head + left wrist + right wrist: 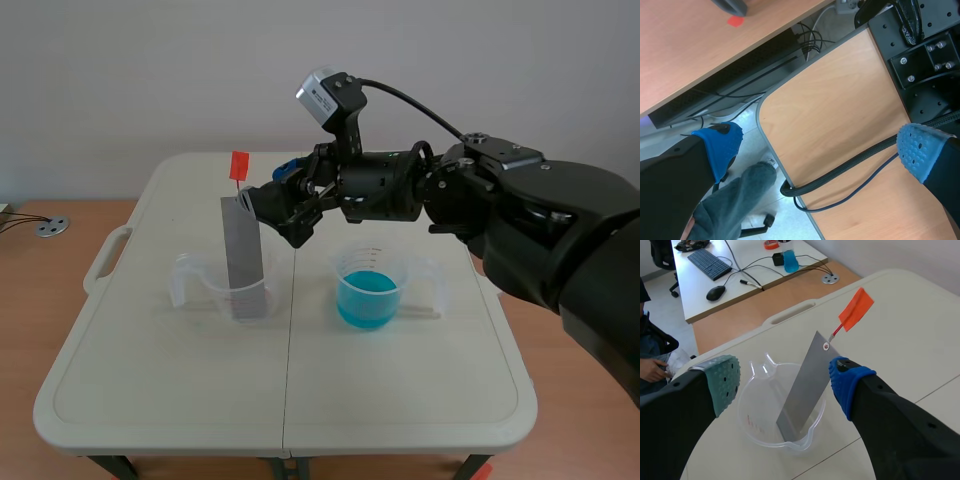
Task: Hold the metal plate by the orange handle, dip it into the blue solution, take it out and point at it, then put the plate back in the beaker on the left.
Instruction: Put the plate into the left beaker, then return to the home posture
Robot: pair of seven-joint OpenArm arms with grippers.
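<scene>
The right claw [784,376] is wide open and holds nothing. Its blue pad [846,380] is right beside the top corner of the flat grey metal plate [805,385]. The plate leans in the clear plastic beaker [752,407], its orange flag handle [856,309] sticking up. The beaker of blue water [368,292] sits nearby. The left claw [820,147] is open too, empty.

One metal plate [243,250]; two beakers [205,285] [368,272].
</scene>
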